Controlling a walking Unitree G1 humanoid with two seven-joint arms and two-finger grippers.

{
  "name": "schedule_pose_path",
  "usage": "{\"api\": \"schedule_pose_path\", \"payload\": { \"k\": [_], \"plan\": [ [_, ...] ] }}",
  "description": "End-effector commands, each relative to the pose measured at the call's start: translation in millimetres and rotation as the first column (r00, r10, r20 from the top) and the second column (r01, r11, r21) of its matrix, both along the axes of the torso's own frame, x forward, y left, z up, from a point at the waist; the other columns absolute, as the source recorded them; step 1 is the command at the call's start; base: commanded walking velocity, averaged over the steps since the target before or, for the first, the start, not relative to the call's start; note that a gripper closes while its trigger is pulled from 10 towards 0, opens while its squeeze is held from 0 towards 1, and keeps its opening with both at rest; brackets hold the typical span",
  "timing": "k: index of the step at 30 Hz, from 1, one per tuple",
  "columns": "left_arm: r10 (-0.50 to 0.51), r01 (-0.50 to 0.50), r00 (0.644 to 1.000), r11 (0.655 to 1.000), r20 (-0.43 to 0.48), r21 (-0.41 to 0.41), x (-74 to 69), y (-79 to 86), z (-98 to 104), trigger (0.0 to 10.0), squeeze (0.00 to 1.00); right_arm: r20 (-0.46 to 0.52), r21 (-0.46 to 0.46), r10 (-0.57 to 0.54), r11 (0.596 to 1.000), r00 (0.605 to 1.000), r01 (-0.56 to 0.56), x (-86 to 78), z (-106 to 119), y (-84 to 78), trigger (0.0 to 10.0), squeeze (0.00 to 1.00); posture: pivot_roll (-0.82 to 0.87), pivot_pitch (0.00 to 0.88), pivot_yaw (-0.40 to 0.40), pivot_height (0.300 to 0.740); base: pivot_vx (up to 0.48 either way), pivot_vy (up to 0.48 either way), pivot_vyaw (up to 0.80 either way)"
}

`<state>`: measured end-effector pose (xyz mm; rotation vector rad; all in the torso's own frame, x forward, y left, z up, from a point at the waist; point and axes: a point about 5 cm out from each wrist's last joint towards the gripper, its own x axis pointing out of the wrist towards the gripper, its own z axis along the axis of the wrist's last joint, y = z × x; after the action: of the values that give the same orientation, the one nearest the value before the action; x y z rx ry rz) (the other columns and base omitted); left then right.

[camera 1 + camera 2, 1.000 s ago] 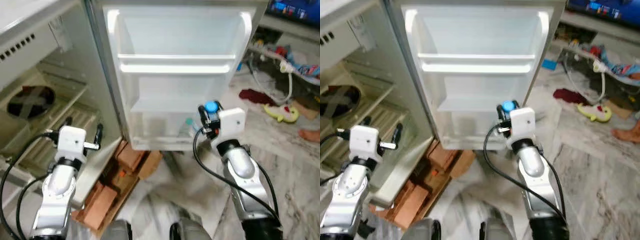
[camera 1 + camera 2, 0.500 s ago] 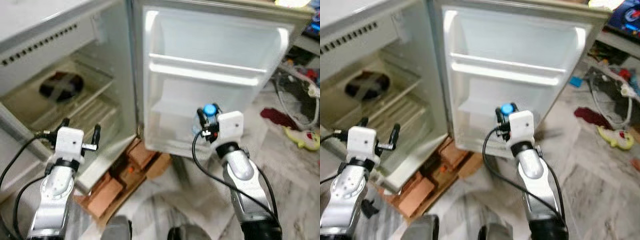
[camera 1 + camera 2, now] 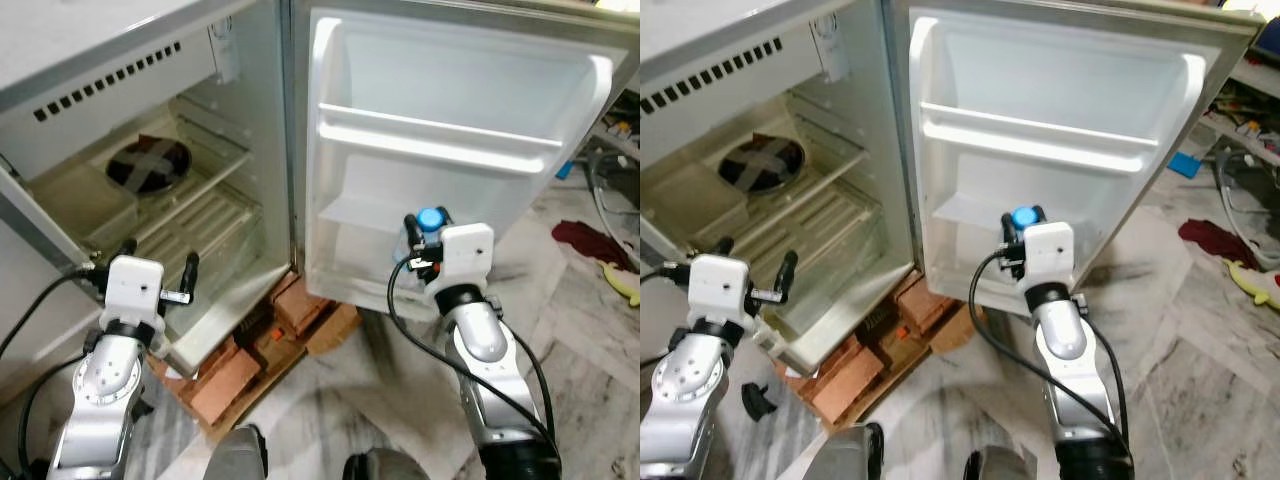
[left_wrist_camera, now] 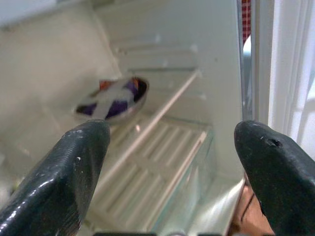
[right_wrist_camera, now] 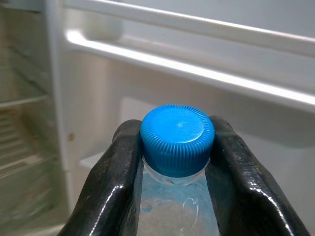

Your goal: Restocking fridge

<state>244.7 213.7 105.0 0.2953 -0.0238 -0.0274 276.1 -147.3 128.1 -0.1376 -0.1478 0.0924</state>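
Clamped between the two black fingers of my right gripper (image 5: 177, 162) is a clear water bottle (image 5: 174, 206) with a ribbed blue cap (image 5: 177, 138); the fingers press on either side of its neck, just under the cap. I hold it upright in front of the open fridge door (image 3: 450, 170), level with the door's lower part, beneath the long white rail (image 3: 440, 140) that runs across the inner face. My right arm (image 3: 480, 350) reaches up from below toward that door.

My left gripper (image 4: 170, 162) hangs open, fingers well apart with nothing between them, pointed into the fridge compartment (image 3: 170, 200). Inside, a dark round dish (image 3: 148, 165) with pale strips crossed over its top sits on an upper shelf, and a ridged clear cover (image 3: 200, 225) lies lower down.

Under the fridge's front edge, reddish bricks (image 3: 250, 355) rest on flattened cardboard. Marble floor (image 3: 590, 380) spreads to my right, with a dark red cloth (image 3: 590, 240) and a yellow object (image 3: 625, 285) lying on it near the edge of view.
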Motion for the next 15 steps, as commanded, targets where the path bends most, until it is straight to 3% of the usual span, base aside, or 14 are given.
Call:
{"api": "schedule_pose_path", "payload": {
  "k": [1, 5, 9, 12, 15],
  "plan": [
    [0.003, -0.003, 1.000, 1.000, 0.003, 0.014, 0.0, 4.1, 2, 10.0, 0.00, 0.050, 0.004, -0.037, 0.999, 0.998, 0.037, 4.4, 10, -4.5, 10.0, 0.00, 0.02, 0.132, -0.032, 0.740, 0.000, 0.000, 0.00],
    [0.023, -0.023, 1.000, 1.000, 0.004, 0.006, -2.5, 6.3, 0, 10.0, 0.00, 0.045, 0.011, -0.080, 0.997, 0.996, 0.080, 2.0, 8, -12.5, 10.0, 0.00, 0.02, 0.120, -0.028, 0.740, 0.000, 0.000, 0.00],
    [0.046, -0.046, 0.999, 0.999, -0.014, -0.009, -15.5, 5.9, -6, 10.0, 0.00, -0.012, 0.051, -0.140, 0.989, 0.990, 0.140, -11.9, -5, -19.3, 10.0, 0.00, 0.00, 0.113, -0.024, 0.740, 0.000, 0.000, 0.00],
    [0.040, -0.040, 0.999, 0.999, -0.032, -0.018, -23.3, 2.7, -9, 10.0, 0.00, -0.062, 0.098, -0.173, 0.979, 0.983, 0.178, -21.8, -12, -20.7, 10.0, 0.00, 0.00, 0.123, -0.023, 0.740, 0.000, 0.000, 0.00],
    [0.025, -0.026, 0.998, 0.999, -0.051, -0.023, -25.1, -1.2, -13, 10.0, 0.00, -0.085, 0.082, -0.157, 0.983, 0.984, 0.164, -24.5, -20, -19.2, 10.0, 0.00, 0.01, 0.129, -0.015, 0.740, 0.000, 0.000, 0.00]
  ]
}}
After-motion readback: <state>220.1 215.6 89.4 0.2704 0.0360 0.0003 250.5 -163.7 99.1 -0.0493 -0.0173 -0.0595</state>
